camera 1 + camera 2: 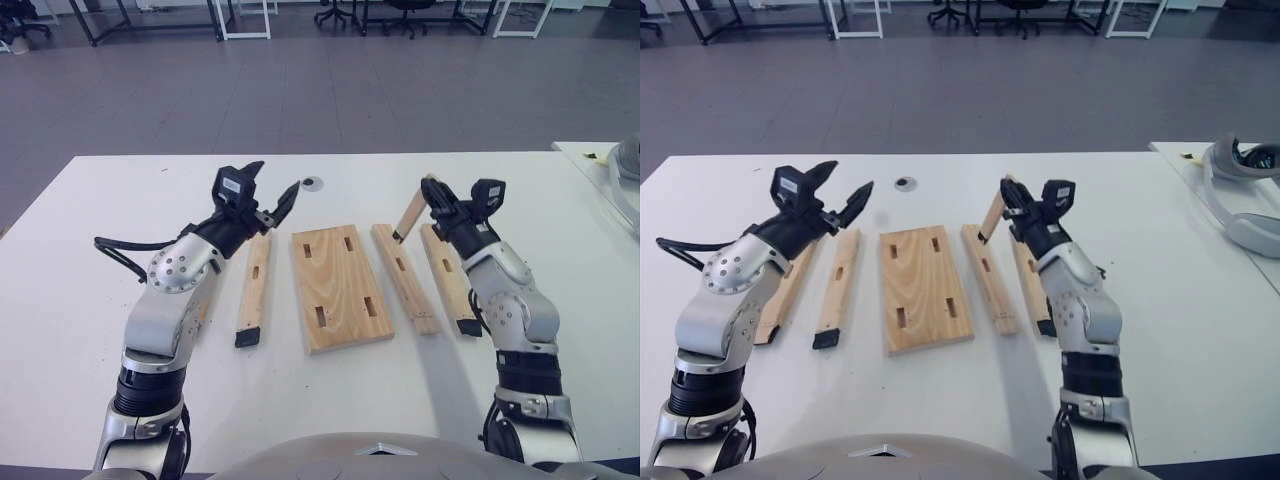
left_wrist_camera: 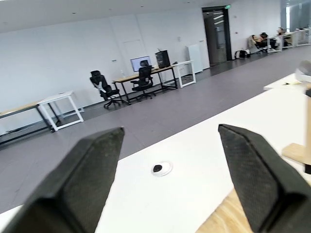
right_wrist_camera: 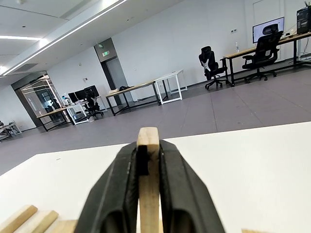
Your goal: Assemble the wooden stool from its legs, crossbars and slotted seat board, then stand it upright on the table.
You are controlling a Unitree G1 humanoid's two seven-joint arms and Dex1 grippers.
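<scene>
While the right gripper is clenched on the upper end of a short crossbar, that bar hangs tilted, its lower end close over the far tip of a leg lying flat on the table; I cannot tell whether the two touch. A second leg lies just beside the first, on its outer side, under the right arm. The seat board lies flat in the middle of the table with its four slots facing up. To its left lies a third leg, black foot toward the robot, and a fourth leg lies farther left, partly hidden by the left arm. The left gripper is released and holds nothing, its fingers spread wide above the far end of the third leg. A small round cable cover sits in the tabletop beyond the board
</scene>
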